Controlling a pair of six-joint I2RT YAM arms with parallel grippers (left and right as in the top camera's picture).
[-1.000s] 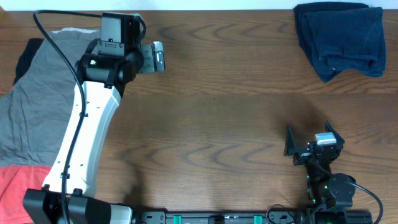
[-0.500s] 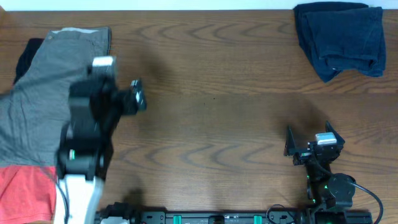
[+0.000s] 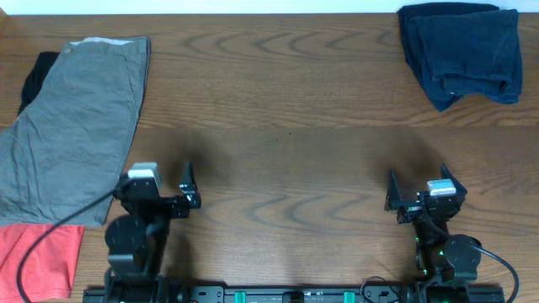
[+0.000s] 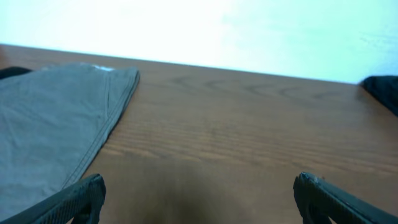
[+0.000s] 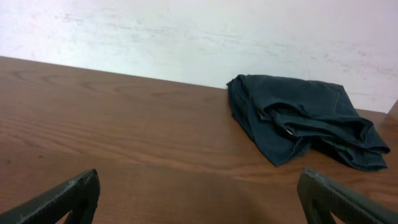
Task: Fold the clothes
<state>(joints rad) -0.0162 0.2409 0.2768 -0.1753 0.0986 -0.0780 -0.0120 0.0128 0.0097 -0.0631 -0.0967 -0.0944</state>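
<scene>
- Overhead: the left gripper [image 3: 157, 192] is pulling back toward the near edge of the counter [image 3: 286, 135], with its jaws spread wide and nothing in them. A second ago that arm was stretched to the far left, beside the waistband of the grey shorts [image 3: 80, 126].
- Overhead: the right gripper [image 3: 419, 183] sits at the near right exactly as it did a second ago, also wide open and empty.
- Overhead: the grey shorts lie flat on the left. A black piece [image 3: 38, 71] peeks out at their far left edge and a coral-red piece [image 3: 38, 257] lies just near of them. The dark blue shorts [image 3: 459, 50] sit bundled in the far right corner, well apart from both arms.
- Left wrist: the fingertips [image 4: 81, 196] frame bare wood, and the grey shorts [image 4: 56, 124] lie ahead to the left, untouched.
- Right wrist: the wide gripper [image 5: 199, 199] faces the dark blue shorts [image 5: 298, 121], which are loosely doubled over with rumpled edges.
- My reading: the left arm is still pulling back empty and the right arm is parked, so no fold is under way. The grey shorts look like the next piece to fold.
</scene>
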